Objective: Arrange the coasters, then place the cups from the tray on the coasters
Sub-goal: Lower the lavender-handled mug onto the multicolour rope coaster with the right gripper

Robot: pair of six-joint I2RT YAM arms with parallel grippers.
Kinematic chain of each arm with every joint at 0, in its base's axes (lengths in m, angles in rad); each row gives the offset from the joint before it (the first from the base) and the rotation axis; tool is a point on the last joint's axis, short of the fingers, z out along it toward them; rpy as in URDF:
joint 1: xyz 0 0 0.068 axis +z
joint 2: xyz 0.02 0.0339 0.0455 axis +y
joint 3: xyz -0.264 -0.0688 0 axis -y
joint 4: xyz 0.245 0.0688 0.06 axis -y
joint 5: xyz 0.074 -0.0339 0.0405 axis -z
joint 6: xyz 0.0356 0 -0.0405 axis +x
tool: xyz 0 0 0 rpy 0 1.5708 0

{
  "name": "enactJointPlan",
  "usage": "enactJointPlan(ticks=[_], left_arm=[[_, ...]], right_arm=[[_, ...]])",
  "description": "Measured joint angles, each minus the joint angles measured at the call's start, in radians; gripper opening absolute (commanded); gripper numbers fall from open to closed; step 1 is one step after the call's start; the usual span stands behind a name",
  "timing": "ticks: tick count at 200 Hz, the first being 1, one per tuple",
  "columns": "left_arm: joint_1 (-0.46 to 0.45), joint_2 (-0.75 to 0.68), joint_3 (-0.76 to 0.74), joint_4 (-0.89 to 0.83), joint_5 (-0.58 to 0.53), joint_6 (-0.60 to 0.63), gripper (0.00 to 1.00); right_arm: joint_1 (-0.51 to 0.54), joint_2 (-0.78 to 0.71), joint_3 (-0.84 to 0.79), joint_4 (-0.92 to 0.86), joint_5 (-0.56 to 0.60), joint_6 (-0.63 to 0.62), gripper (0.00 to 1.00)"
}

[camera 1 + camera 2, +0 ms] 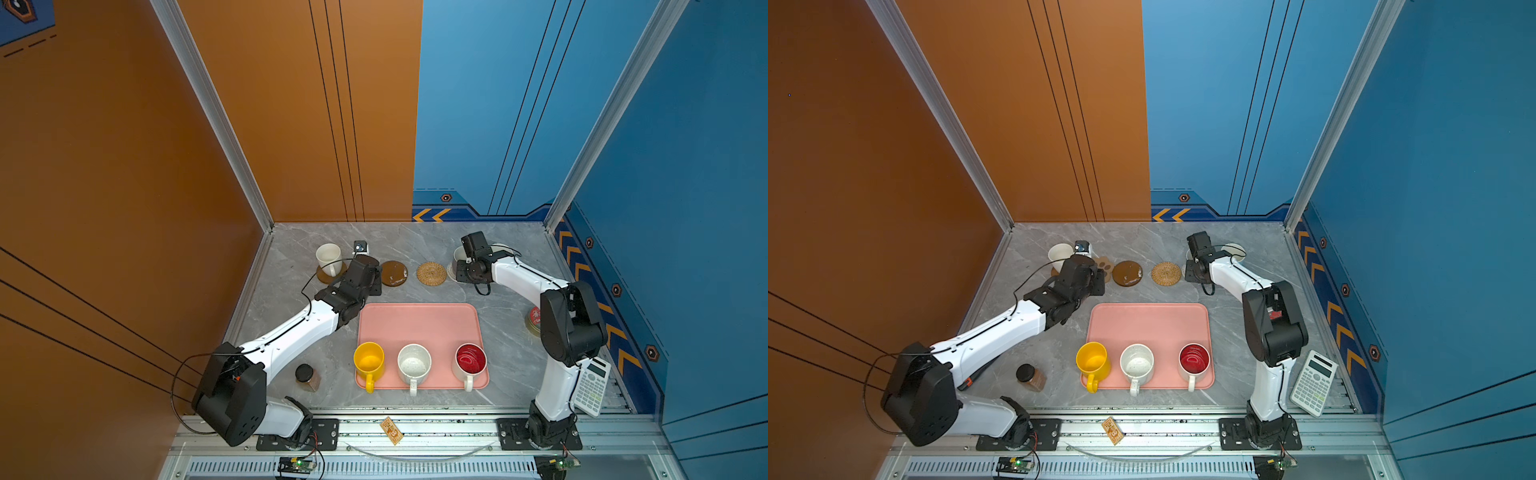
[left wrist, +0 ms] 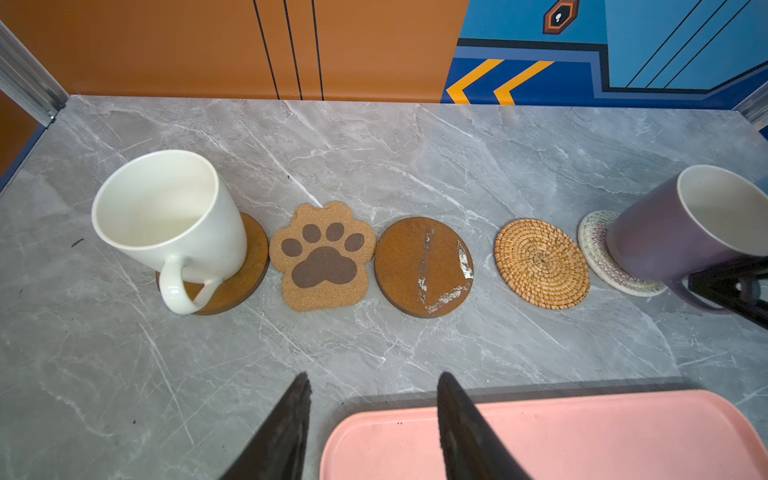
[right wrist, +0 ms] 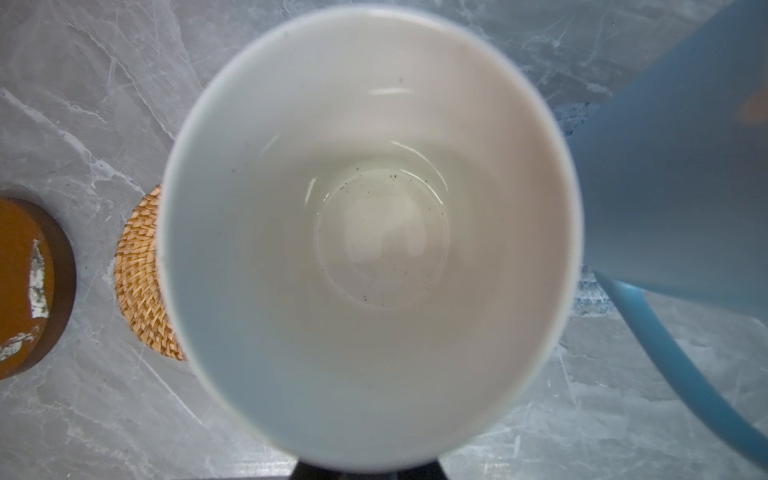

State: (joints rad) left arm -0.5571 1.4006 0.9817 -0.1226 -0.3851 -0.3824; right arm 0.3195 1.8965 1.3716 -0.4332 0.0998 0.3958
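Left hand [image 2: 374, 380]: fingers apart, nothing between them, hovering over the table [image 2: 415, 166] near the tray's [image 2: 582, 436] far left corner.

Right hand [image 2: 715, 286]: clamped on the lavender mug [image 2: 656, 245] at the handle. Only the left wrist view shows that grip. The mug is upright over the cream woven coaster [image 2: 598, 249]; can't tell whether it's touching.

Left wrist view gives the whole row:
- white mug [image 2: 166, 208] on a brown disc [image 2: 249, 266]
- paw coaster [image 2: 322, 253], bare
- second brown disc [image 2: 424, 266], bare
- rattan coaster [image 2: 542, 264], bare

In both top views the left arm covers most or all of the paw coaster, and the right arm covers the lavender mug.

Right wrist view looks straight down into the lavender mug's white inside. It also shows the light blue mug [image 3: 665, 187], wall and handle, just beside it. The top views give only a bit of that mug's rim behind the right arm.

Only the top views show the 3 mugs on the tray's near edge: yellow mug [image 1: 368, 361], speckled white mug [image 1: 414, 363] and red-inside mug [image 1: 471, 359], all upright.
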Motion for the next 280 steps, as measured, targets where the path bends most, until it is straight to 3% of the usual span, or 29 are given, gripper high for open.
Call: enactJointPlan(ticks=[280], left_arm=[[0.000,0.000,0.000,0.000,0.000,-0.003,0.51]], right_arm=[[0.000,0.016,0.000,0.007,-0.018,0.000,0.00]])
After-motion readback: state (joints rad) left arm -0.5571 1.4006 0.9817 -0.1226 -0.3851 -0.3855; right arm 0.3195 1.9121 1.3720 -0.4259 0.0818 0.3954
